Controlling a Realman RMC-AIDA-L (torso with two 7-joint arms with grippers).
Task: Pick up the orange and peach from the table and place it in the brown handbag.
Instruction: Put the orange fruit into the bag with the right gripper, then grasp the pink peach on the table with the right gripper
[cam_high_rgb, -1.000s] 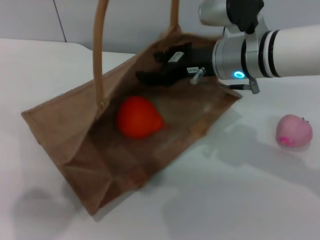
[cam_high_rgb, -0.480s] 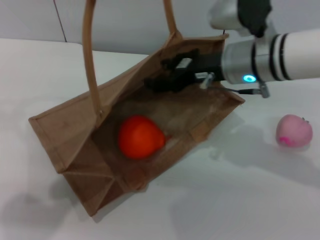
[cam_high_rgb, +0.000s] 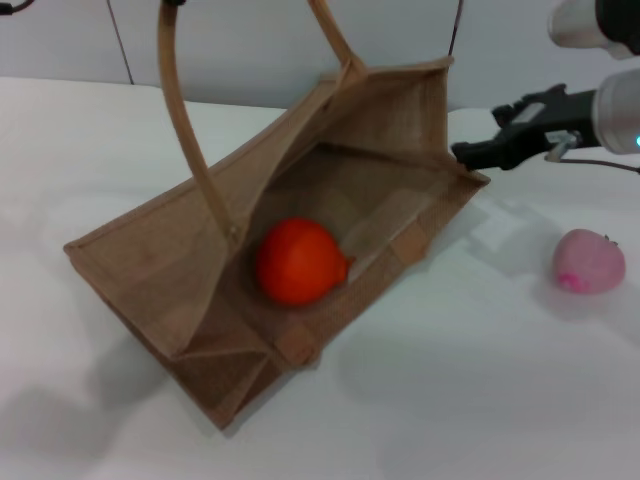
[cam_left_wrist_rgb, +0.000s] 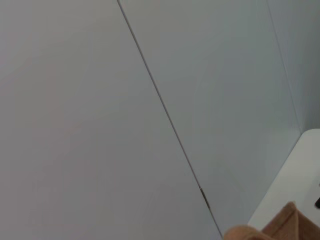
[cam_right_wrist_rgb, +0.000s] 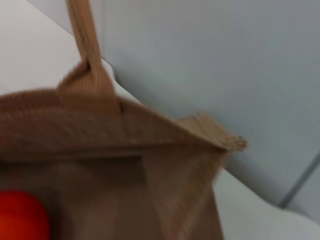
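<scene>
The brown handbag lies tilted on the table with its mouth open, and its handles rise out of the top of the head view. The orange rests inside the bag on its lower wall; it also shows in the right wrist view as the orange under the bag's rim. The pale pink peach sits on the table at the far right. My right gripper hovers open and empty just outside the bag's right corner, above and left of the peach. Only a dark bit of my left gripper shows, at the top of the near handle.
The white table extends in front of and to the right of the bag. A grey panelled wall stands behind it. The left wrist view shows that wall and a tan scrap of bag handle.
My right gripper has pulled out of the bag's mouth and moved right. The bag's mouth has opened wider and stands more upright. The orange has shifted slightly right inside the bag.
</scene>
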